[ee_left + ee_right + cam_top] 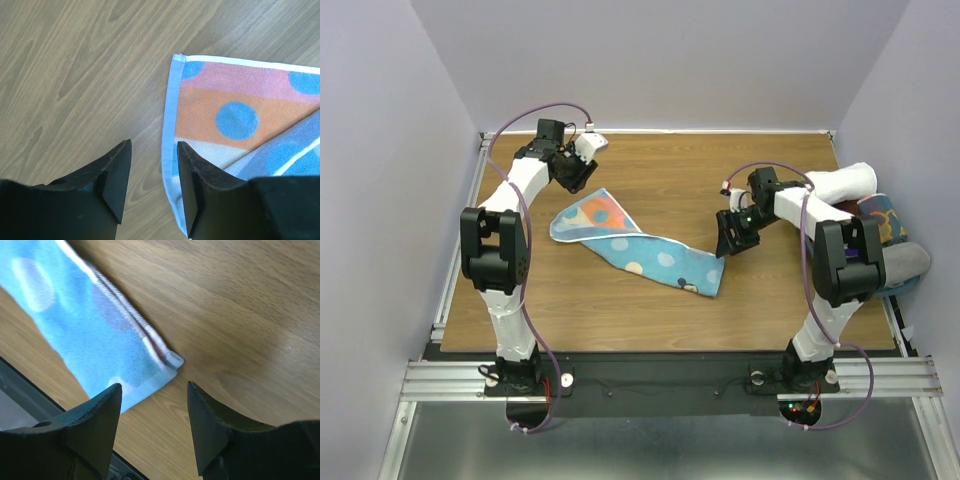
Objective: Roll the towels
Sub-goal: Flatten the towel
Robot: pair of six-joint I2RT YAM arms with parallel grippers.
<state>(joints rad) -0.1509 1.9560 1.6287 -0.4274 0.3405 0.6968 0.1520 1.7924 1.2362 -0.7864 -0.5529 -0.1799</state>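
1. Mid-table lies the light blue terry hand towel with white and cream dots (640,250). It runs diagonally across the brown wood-grain tabletop (660,170), twisted and partly folded over itself. It is not rolled, and no roll has been started.
2. On the left gripper (152,180) the jaws are spread with nothing between them. It is poised at the towel's far-left end, one finger just over the hem.
3. On the right gripper (152,425) the jaws are spread and empty. It hovers near the towel's far-right corner, apparently not touching.
4. At the right table edge, partly hidden by the right arm, are a white cloth roll (845,182), a navy bundle with orange-yellow print (885,215) and a grey roll (910,262). The navy one is probably the second towel, but I cannot tell whether it is rolled.
5. Judgement: early stage. The blue towel needs flattening, then rolling end to end.
6. Containers: none in view. The right-hand bundles appear to sit on the bare table.
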